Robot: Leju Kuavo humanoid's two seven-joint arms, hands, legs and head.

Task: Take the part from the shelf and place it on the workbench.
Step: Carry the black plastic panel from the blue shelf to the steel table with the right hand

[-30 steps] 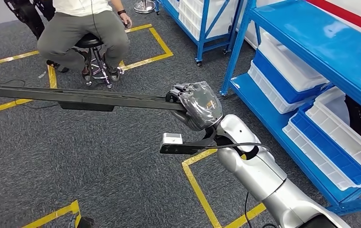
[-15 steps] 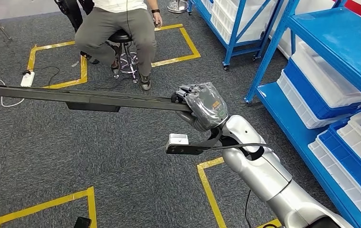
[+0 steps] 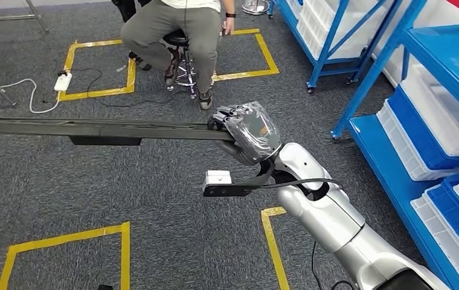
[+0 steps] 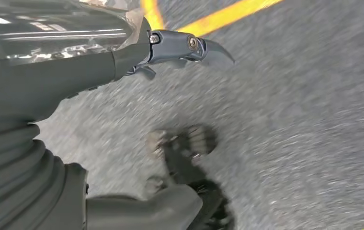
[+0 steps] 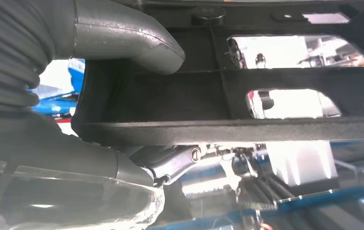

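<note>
— Underfoot? Grey carpet (image 3: 94, 199), yellow tape squares (image 3: 97, 66), blue shelf (image 3: 432, 72) on the right, seated person (image 3: 179, 30).
— And the part (image 3: 94, 128)? Held level over the floor, right hand (image 3: 248, 133), fingers (image 3: 224, 113) wrapped round one end. Left hand (image 4: 51, 72): open and empty.

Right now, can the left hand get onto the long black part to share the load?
Probably not yet. The left hand hangs low over the carpet, holding nothing, while the right hand grips the long black part at one end.

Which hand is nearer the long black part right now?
Right. The right hand grips the long black part at its end; the left hand hangs over the carpet, away from it.
</note>
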